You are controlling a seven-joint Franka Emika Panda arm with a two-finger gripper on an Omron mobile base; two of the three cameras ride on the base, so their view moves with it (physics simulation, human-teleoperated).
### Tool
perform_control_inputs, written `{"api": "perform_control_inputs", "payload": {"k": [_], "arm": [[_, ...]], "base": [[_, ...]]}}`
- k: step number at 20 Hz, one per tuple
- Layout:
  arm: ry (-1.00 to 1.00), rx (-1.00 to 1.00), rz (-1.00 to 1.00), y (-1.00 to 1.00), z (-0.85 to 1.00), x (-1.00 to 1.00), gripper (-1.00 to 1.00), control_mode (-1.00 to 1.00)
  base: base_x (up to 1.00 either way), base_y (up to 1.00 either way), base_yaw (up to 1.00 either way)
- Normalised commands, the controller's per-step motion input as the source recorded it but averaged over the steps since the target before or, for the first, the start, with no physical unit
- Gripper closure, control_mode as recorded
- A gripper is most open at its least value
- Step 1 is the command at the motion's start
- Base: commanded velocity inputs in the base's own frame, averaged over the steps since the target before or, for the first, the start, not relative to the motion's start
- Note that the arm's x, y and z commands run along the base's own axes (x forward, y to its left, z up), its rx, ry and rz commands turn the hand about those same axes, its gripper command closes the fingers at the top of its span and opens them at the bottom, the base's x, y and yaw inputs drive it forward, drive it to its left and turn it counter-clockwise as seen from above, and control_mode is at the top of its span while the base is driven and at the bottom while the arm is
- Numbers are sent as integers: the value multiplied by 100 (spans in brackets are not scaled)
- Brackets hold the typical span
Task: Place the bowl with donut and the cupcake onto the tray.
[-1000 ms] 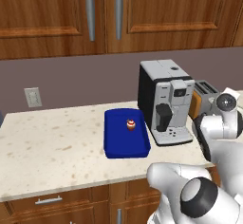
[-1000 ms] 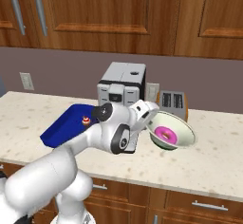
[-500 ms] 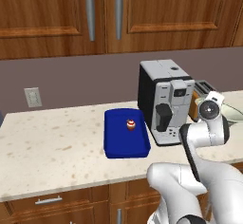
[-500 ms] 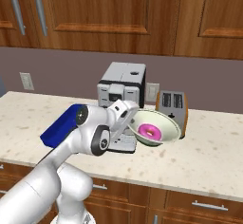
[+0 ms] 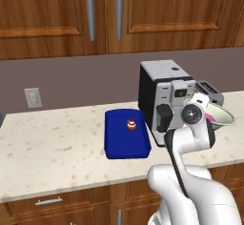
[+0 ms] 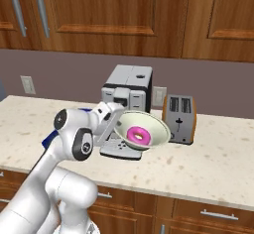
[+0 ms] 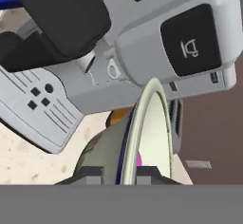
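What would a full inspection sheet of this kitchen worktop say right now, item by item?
Surface: speckled pale stone counter.
Job's things: blue tray lies on the counter with the cupcake on it; bowl with the pink donut is held tilted in the air, in front of the coffee machine.
Clutter: coffee machine, toaster.
Grippers: gripper shut on the bowl's rim.
Cables: nothing seen.
Surroundings: wooden cabinets, wall outlet.

Tilted bowl [image 6: 142, 129] with pink donut [image 6: 138, 136] aloft; cupcake [image 5: 131, 125] on blue tray [image 5: 119, 143].
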Motion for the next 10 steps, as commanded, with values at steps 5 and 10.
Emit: {"api": "perform_control_inputs", "payload": {"k": [5,10], "arm": [[0,-2,0,70,0,0,100,-100],[0,-2,0,76,0,-9,100,-100]], "base": [[0,0,0],[0,0,0]]}}
